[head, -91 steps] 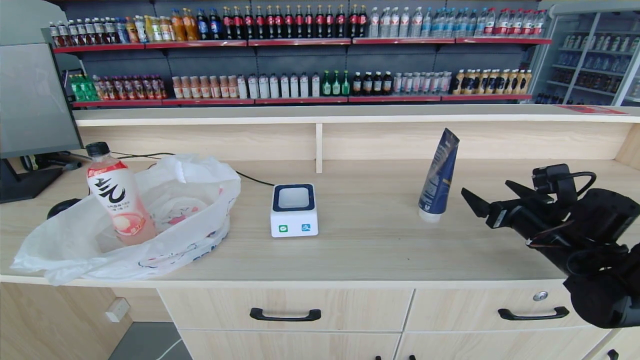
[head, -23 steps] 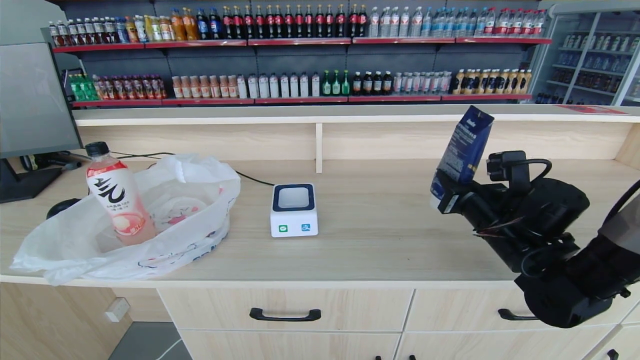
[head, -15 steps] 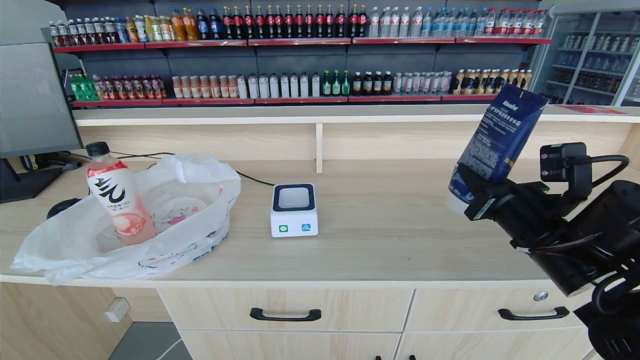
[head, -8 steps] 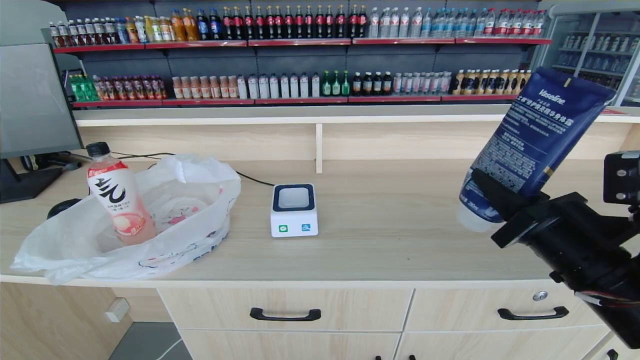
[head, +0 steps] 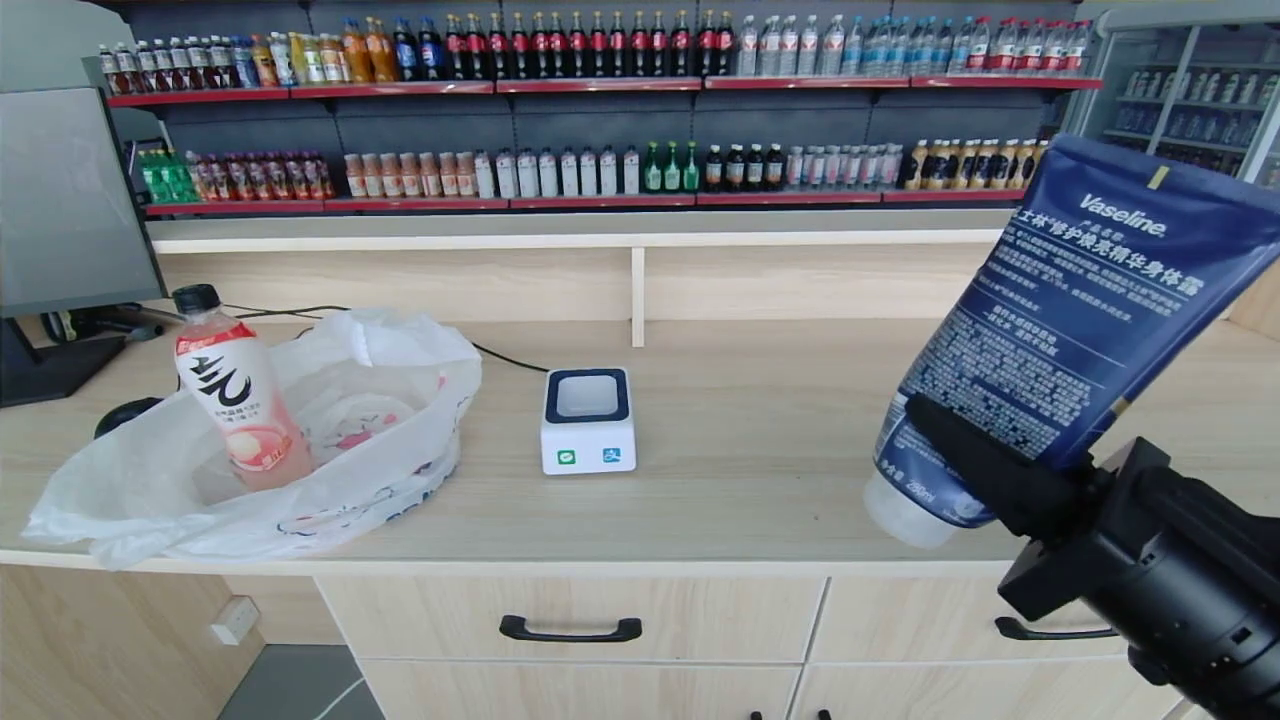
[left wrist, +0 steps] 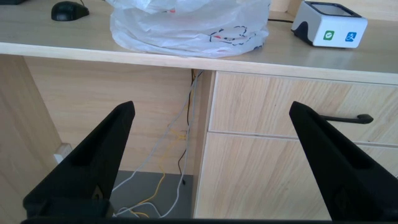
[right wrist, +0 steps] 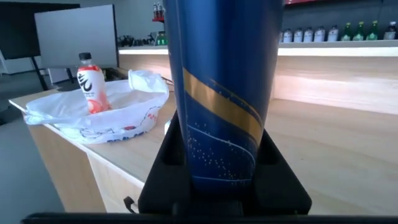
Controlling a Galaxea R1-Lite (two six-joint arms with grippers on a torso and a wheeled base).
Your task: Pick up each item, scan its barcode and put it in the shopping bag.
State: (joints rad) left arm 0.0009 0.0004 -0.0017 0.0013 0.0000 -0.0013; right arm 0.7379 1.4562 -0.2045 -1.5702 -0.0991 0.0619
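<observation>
We see a wooden tabletop (head: 760, 470) in a shop, drink shelves (head: 600, 90) behind. Right pincer (head: 950, 450) clamps the blue tube (head: 1070, 330) near its cap, tube tilted, lifted off the tabletop.

Your right gripper (head: 965, 465) is clamped on the blue tube (head: 1080, 320). Its fingers (head: 985, 470) pinch just above the cap and hold the tube tilted in the air over the counter's (head: 760, 470) front right edge. Your left gripper (left wrist: 211, 112) sits in front of the counter, lower than its top, with fingers spread wide apart.
</observation>
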